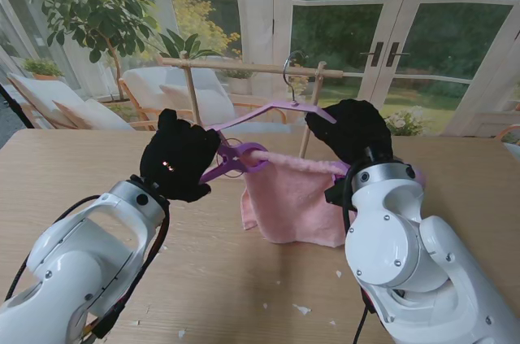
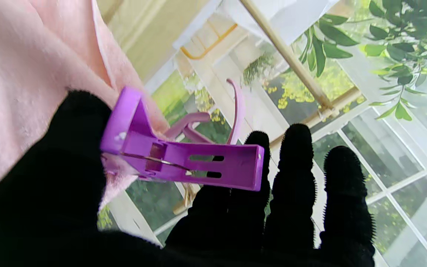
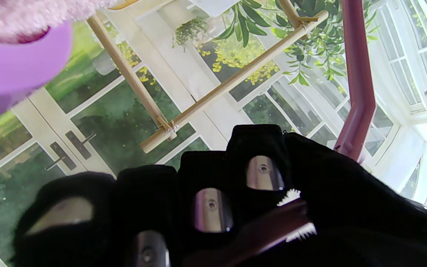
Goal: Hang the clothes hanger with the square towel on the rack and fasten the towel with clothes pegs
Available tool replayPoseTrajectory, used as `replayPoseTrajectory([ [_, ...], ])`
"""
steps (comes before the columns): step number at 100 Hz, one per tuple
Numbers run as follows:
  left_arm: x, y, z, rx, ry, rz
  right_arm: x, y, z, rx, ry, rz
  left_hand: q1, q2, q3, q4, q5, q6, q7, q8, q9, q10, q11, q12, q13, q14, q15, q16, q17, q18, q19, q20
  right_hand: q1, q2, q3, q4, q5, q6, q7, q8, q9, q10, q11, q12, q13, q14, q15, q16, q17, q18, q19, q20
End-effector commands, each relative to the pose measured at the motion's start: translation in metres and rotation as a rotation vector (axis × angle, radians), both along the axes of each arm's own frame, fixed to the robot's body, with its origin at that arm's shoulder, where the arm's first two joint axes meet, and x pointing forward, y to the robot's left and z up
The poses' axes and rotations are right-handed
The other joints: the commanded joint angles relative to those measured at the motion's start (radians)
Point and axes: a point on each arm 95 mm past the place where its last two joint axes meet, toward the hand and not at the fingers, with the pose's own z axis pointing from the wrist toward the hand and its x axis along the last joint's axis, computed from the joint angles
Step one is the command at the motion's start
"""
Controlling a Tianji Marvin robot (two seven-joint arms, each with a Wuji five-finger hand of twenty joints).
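Note:
A purple hanger (image 1: pixel 272 110) has its metal hook (image 1: pixel 290 69) at the wooden rack bar (image 1: pixel 244 67). The pink square towel (image 1: pixel 292 198) is draped over the hanger's lower bar and hangs clear of the table. My left hand (image 1: pixel 180 157) is opening around a purple clothes peg (image 1: pixel 236 161), whose jaw end meets the towel's left end. In the left wrist view the peg (image 2: pixel 184 161) lies between thumb and fingers, beside the towel (image 2: pixel 24 66). My right hand (image 1: pixel 354 128) is shut on the hanger's right end, with fingers curled around the hanger's arm (image 3: pixel 358 74).
The rack's two upright posts (image 1: pixel 191 93) (image 1: pixel 311 112) stand on the wooden table (image 1: pixel 97 157) behind the towel. Small white scraps (image 1: pixel 301 309) lie on the table near me. Glass doors and a plant are beyond the table.

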Motion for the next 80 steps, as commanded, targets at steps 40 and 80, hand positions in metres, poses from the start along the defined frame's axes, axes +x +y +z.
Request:
replayPoseTrajectory([
  [40,-0.010,0.005,0.005,-0.041,0.015,-0.008,0.000,-0.003,0.002,0.007,0.006,-0.009,-0.101,0.251,-0.163,0.041,-0.293,0.137,-0.359,-0.103,-0.336,0.014,-0.192,-0.212,-0.322,0.083,-0.240,-0.174,-0.164,0.070,-0.329,-0.090,-0.012,0.056,-0.003,0.051,0.027,0.003,0.035,0.039,0.081,-0.016,0.065,0.012,0.034,-0.080,0.132,0.025,0.043,-0.001,0.199,0.508],
  [80,-0.023,0.034,0.015,-0.160,-0.001,-0.028,0.003,-0.018,0.006,0.030,0.001,-0.072,-0.121,0.259,-0.139,0.035,-0.283,0.136,-0.383,-0.096,-0.339,0.012,-0.187,-0.216,-0.335,0.082,-0.245,-0.184,-0.166,0.068,-0.355,-0.100,-0.010,0.055,-0.003,0.050,0.026,0.007,0.035,0.038,0.080,-0.013,0.065,0.013,0.034,-0.077,0.132,0.025,0.042,0.002,0.199,0.508],
])
